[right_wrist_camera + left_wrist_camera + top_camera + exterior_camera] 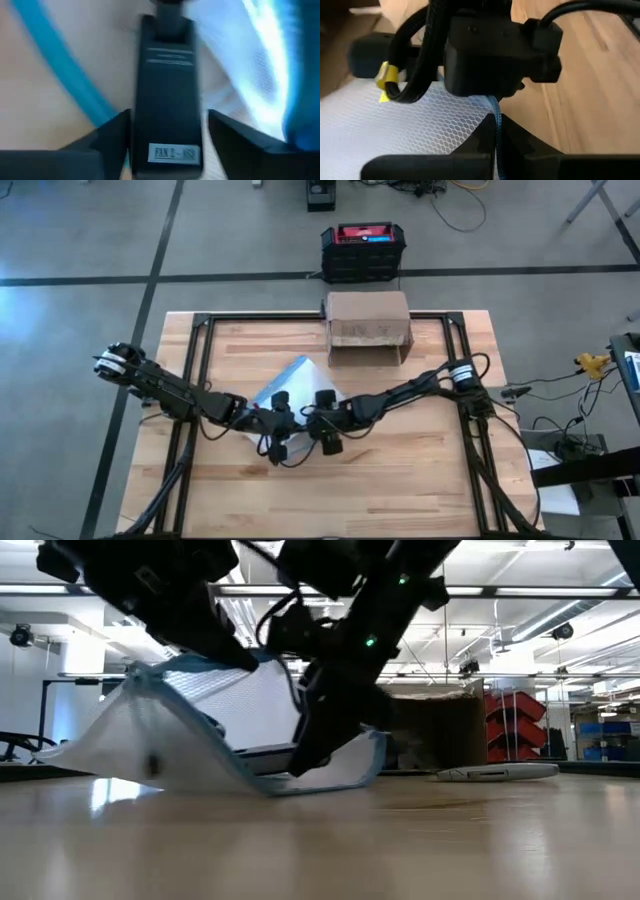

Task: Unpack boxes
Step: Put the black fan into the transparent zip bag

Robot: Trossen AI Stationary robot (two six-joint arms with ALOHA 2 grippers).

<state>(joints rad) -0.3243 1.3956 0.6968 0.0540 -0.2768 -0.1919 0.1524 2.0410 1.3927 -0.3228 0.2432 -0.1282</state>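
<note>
While both arms meet mid-surface:
boxes: one box (368,326), long axis across the surface, open side toward arms
pouches: one pouch (290,378)
left gripper (281,442): jaws clamped on pouch's blue edge
right gripper (329,435): jaws spread wide around a black bar (168,95), grip unclear

1 plain brown cardboard box (368,327) sits upright at the far middle edge of the bench (400,470), its front flap folded down, clear tape shining across its top.

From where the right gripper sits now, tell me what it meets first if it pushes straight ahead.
Most likely the black rectangular device lying between the right gripper's open fingers, inside the clear pouch with the blue edge; depth is unclear.
</note>
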